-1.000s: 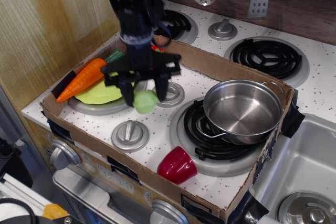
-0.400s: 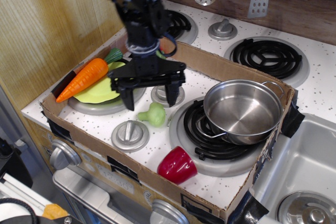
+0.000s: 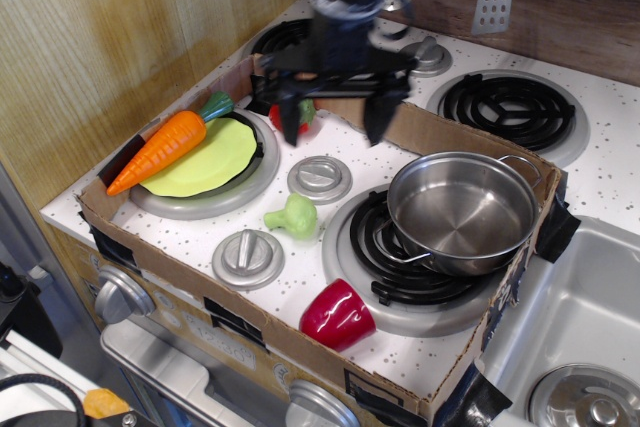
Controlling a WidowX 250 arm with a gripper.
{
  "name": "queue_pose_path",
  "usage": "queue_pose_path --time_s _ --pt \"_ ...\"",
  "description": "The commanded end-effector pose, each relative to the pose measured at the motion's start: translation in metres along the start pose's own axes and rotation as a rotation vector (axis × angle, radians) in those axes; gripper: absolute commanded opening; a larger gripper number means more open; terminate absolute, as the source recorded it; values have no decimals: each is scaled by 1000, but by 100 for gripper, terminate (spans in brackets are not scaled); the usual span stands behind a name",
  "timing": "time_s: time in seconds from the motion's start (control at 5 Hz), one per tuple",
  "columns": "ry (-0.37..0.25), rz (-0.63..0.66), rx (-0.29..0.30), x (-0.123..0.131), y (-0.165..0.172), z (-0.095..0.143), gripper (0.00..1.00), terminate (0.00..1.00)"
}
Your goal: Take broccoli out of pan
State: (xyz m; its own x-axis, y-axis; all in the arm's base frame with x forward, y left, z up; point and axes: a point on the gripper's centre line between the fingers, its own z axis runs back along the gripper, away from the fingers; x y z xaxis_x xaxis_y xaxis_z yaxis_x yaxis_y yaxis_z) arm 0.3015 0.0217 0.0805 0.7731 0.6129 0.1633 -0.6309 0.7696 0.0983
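The pale green broccoli (image 3: pixel 292 217) lies on its side on the speckled stovetop, between two silver knobs and left of the pan. The shiny steel pan (image 3: pixel 462 211) stands empty on the front right burner. My gripper (image 3: pixel 332 118) is open and empty, its two black fingers spread wide. It hangs above the stovetop inside the cardboard box, well above and behind the broccoli, up and to the left of the pan.
An orange carrot (image 3: pixel 160 150) lies across a lime-green plate (image 3: pixel 207 160) at the left. A red cup (image 3: pixel 338 314) lies near the front edge. A red-and-green toy (image 3: pixel 303 114) sits behind the plate. The cardboard box wall (image 3: pixel 200 277) rings the stovetop. A sink (image 3: pixel 585 327) is right.
My gripper let go of the broccoli, which now lies on the stovetop. The open gripper then rose and moved back and to the right, away from it.
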Motion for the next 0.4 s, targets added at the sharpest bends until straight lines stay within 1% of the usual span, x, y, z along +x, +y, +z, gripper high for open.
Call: queue_pose_path --time_s 0.0,0.2 --pt "-120 -42 -75 19 -7 31 100 0" --pt "-120 -42 -75 19 -7 31 100 100"
